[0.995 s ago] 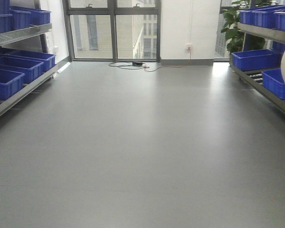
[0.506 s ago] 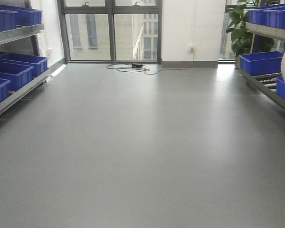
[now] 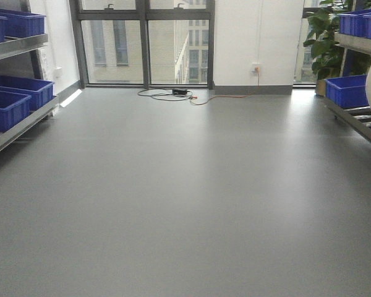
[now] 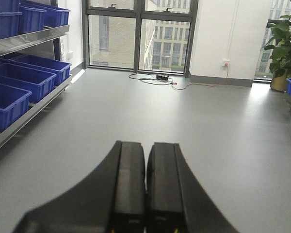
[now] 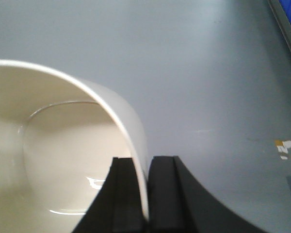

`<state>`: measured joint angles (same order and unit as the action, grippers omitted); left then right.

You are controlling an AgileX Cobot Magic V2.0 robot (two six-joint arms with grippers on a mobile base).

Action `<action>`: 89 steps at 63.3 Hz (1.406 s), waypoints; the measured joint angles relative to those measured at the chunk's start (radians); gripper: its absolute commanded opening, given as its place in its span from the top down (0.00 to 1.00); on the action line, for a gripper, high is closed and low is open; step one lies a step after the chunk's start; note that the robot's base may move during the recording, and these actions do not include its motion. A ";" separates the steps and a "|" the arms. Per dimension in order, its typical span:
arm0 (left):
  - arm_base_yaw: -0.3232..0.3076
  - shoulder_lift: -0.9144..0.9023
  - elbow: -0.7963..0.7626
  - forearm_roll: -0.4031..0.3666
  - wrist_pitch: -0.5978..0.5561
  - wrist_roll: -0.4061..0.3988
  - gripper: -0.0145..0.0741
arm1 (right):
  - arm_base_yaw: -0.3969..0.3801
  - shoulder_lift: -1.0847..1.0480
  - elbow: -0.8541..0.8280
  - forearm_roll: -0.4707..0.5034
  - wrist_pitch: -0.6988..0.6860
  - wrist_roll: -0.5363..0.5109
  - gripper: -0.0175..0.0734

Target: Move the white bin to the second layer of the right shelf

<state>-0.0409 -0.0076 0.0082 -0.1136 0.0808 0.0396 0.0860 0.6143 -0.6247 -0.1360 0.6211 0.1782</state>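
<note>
- Fingers (image 5: 166,194) of our right gripper (image 5: 147,165) pinch one wall of the white bin (image 5: 53,145). One finger is inside, one is outside, and the thin wall sits tight between them.
- We look right into the bin from the right wrist view. Its inside is smooth, creamy and shiny, and its open side is turned toward that camera.
- The bin hangs in the air over the grey floor (image 5: 208,73). It rests on no shelf.
- In the front view we see only a bit of the bin, a pale curve at the right edge.
- Our left gripper (image 4: 146,150) has its two black fingers pressed together. It points out over the floor.
- The right shelf (image 3: 358,124) stands on our right, behind that pale curve in the front view. One level has small white rollers and a steel front rail. A blue crate (image 3: 345,90) sits on it farther back. We cannot tell if this level is the second layer.
- More blue crates (image 3: 362,21) sit on the level above.
- On our left is another rack (image 3: 18,124), and it holds blue crates too.
- Far ahead we see big windows (image 3: 145,40), a white wall (image 3: 253,37), a cable (image 3: 173,94) lying on the floor, and a green plant (image 3: 324,37).
</note>
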 measured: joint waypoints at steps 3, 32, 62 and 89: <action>0.000 0.000 0.000 0.000 0.000 0.000 0.74 | 0.000 0.000 0.000 0.000 0.000 0.000 0.75; 0.000 0.000 0.000 0.000 0.000 0.000 0.74 | 0.000 0.000 0.000 0.000 0.000 0.000 0.75; 0.091 0.000 0.000 0.000 0.000 0.000 0.74 | 0.000 0.000 0.000 0.000 0.000 0.000 0.75; 0.089 0.000 0.000 0.000 0.000 0.000 0.74 | 0.000 0.000 0.000 0.000 0.000 0.000 0.75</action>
<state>0.0485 -0.0076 0.0082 -0.1136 0.0808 0.0396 0.0860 0.6143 -0.6247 -0.1360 0.6211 0.1782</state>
